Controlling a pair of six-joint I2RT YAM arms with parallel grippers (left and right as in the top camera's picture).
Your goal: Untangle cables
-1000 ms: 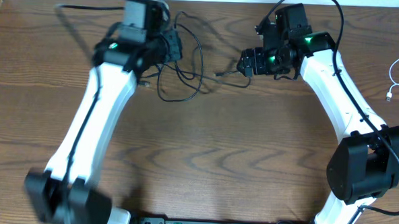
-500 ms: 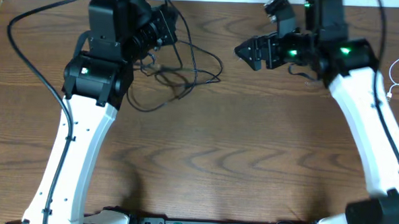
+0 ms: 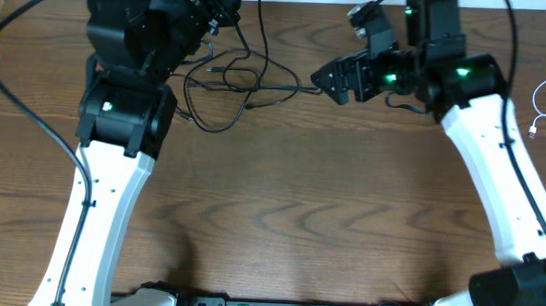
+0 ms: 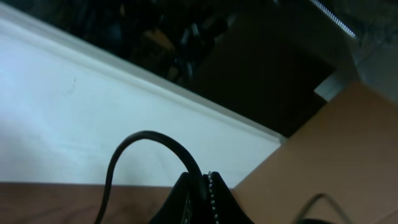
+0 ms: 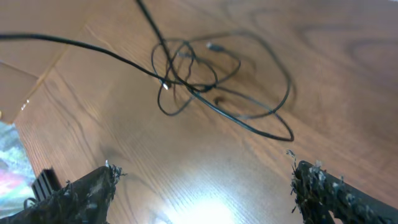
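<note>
Black cable loops on the wooden table, one strand pinched by the left gripper; the right gripper hangs spread wide.

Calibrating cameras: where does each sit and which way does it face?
Overhead: above the table, facing down on the black cable; left arm, right arm show.
Left wrist: faces a white surface; left gripper shut on black cable.
Right wrist: faces down at the cable; right gripper open.
Overhead and right wrist share the tangle.
</note>
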